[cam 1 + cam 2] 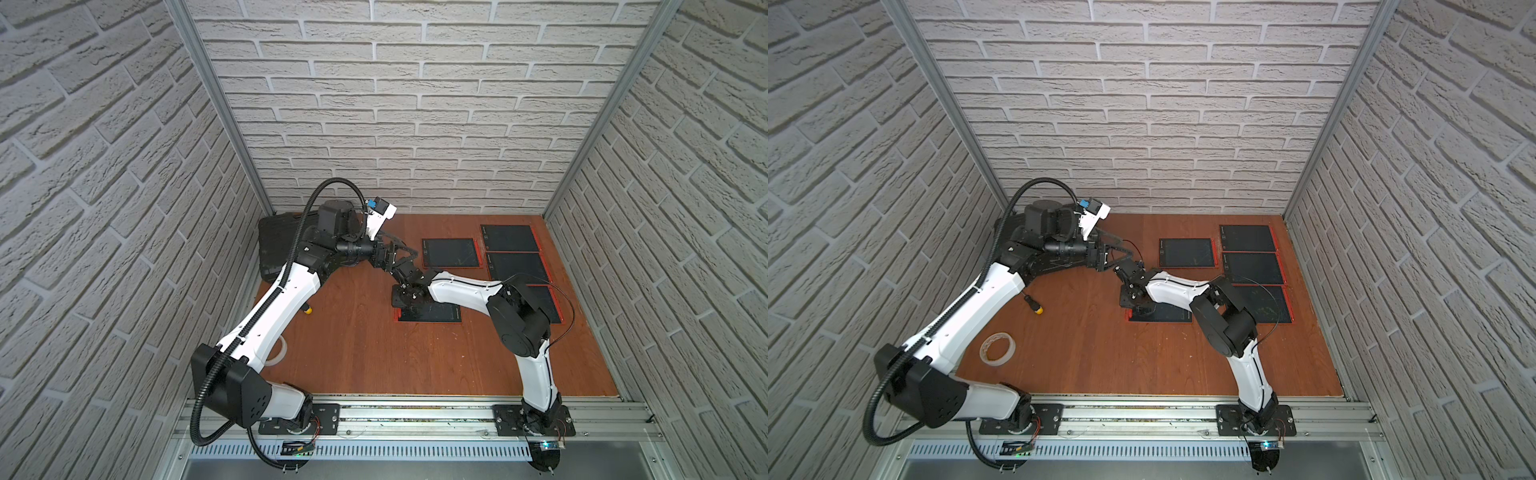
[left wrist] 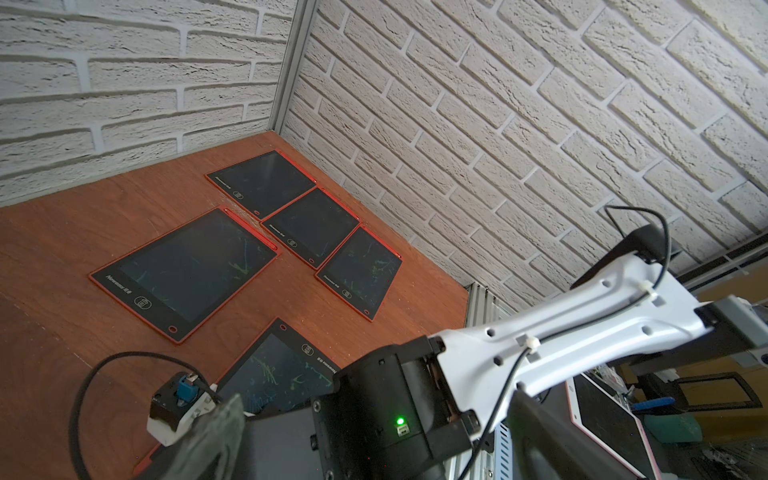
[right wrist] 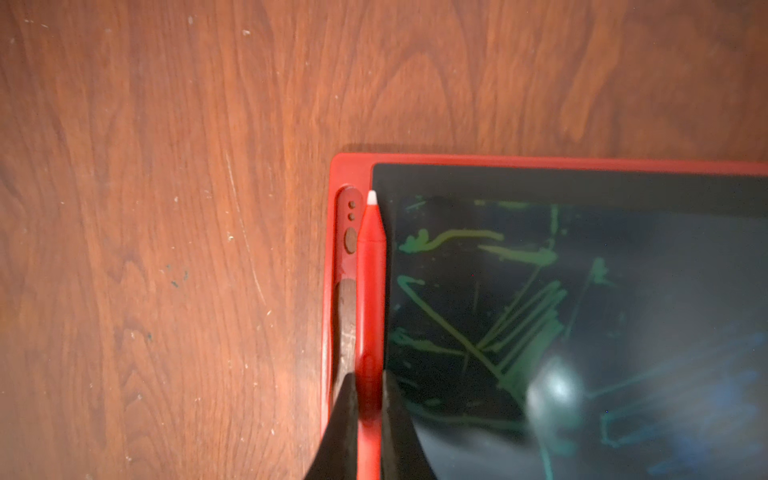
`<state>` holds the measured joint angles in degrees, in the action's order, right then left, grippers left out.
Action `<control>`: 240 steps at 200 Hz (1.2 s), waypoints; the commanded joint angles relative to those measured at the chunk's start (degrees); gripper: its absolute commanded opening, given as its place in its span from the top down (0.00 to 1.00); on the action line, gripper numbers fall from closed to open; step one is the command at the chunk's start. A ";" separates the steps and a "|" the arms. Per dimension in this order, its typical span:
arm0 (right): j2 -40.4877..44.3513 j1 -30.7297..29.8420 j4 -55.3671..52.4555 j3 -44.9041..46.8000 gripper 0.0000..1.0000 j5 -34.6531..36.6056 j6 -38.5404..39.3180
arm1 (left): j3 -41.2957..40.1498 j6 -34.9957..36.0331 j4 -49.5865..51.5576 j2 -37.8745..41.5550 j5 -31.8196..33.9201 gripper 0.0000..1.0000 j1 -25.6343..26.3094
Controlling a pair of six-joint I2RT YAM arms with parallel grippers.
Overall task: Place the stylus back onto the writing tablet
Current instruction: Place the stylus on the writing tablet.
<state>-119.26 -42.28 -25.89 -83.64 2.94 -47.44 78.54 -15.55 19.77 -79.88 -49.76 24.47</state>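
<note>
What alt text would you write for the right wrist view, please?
The right end effector grips a red stylus, white tip forward, held alongside the empty slot in the red frame of a writing tablet. The tablet's dark screen carries green scribbles and lies on a brown wooden table.

We saw both arms built of white shells and black joint housings. The left arm [image 1: 270, 307] carried a ribbed black conduit [image 1: 334, 180]; the right arm [image 1: 461, 287] wore a thin black cable [image 2: 515, 365] under white ties [image 2: 528, 344], with a green light [image 2: 400, 421] on its black wrist housing.
</note>
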 commanded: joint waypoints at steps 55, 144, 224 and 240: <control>2.77 -1.10 2.39 2.09 0.89 1.46 -0.29 | 1.59 0.95 -0.80 0.42 0.01 0.02 0.24; 4.04 -2.54 -0.57 0.80 0.89 6.46 0.93 | 1.61 0.92 -0.72 0.34 0.01 0.02 0.28; 3.81 -2.98 0.95 0.44 0.88 5.53 1.12 | 1.61 0.96 -0.75 0.51 0.01 0.02 0.27; 3.46 -3.03 1.40 0.40 0.88 5.04 0.89 | 1.61 0.96 -0.74 0.54 0.01 0.02 0.31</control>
<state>-118.06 -44.77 -26.13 -82.78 8.01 -46.70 78.59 -15.16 19.77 -79.90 -49.76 24.47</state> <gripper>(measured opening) 0.118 0.980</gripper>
